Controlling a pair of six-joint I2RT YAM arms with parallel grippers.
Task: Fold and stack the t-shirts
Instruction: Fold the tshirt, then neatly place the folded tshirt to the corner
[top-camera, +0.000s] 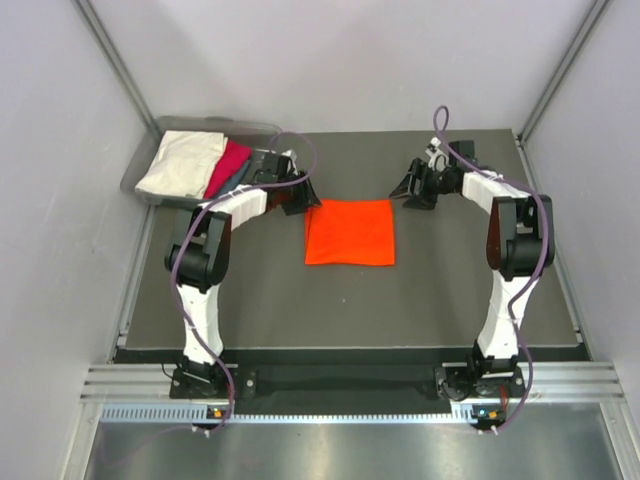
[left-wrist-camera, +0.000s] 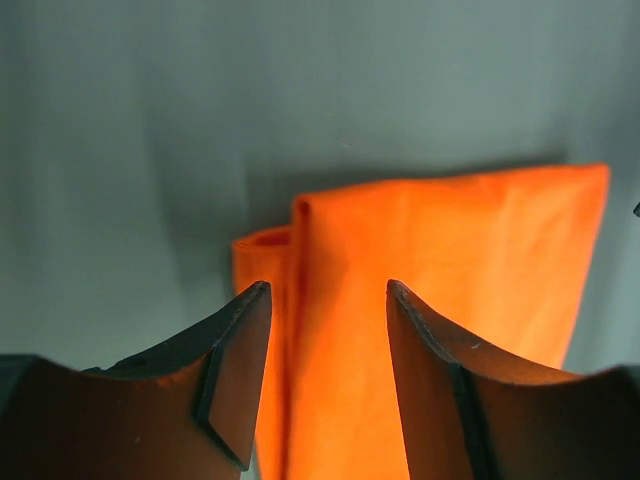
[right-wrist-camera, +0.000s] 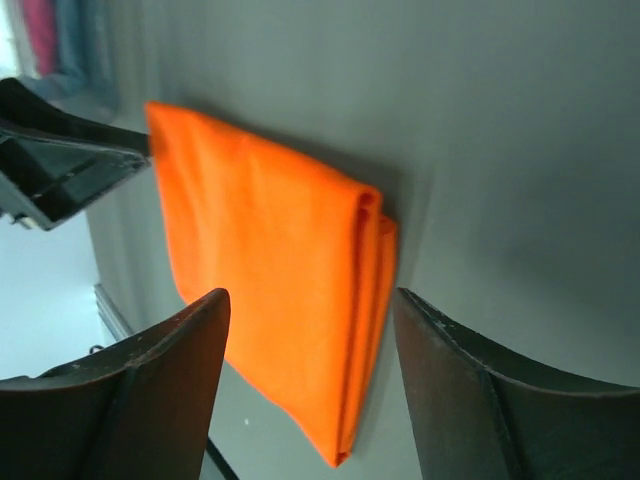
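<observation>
A bright orange t-shirt (top-camera: 350, 232) lies folded into a flat square on the dark mat, between the two arms. My left gripper (top-camera: 299, 196) hangs at its far left corner, and my right gripper (top-camera: 413, 189) is just off its far right corner. The left wrist view has the left gripper (left-wrist-camera: 327, 290) open, with the orange shirt (left-wrist-camera: 440, 260) lying past its tips. In the right wrist view the right gripper (right-wrist-camera: 311, 295) is open too, over the shirt's folded edge (right-wrist-camera: 365, 300), and nothing is pinched in either. Cream-white (top-camera: 185, 162), magenta-pink (top-camera: 229, 165) and teal-grey (top-camera: 241, 179) t-shirts lie in the bin.
The grey plastic bin (top-camera: 134, 182) sits at the far left corner, partly off the dark mat (top-camera: 450, 290). White walls close in the left, right and back. An aluminium rail (top-camera: 350, 385) runs along the near edge by the arm bases.
</observation>
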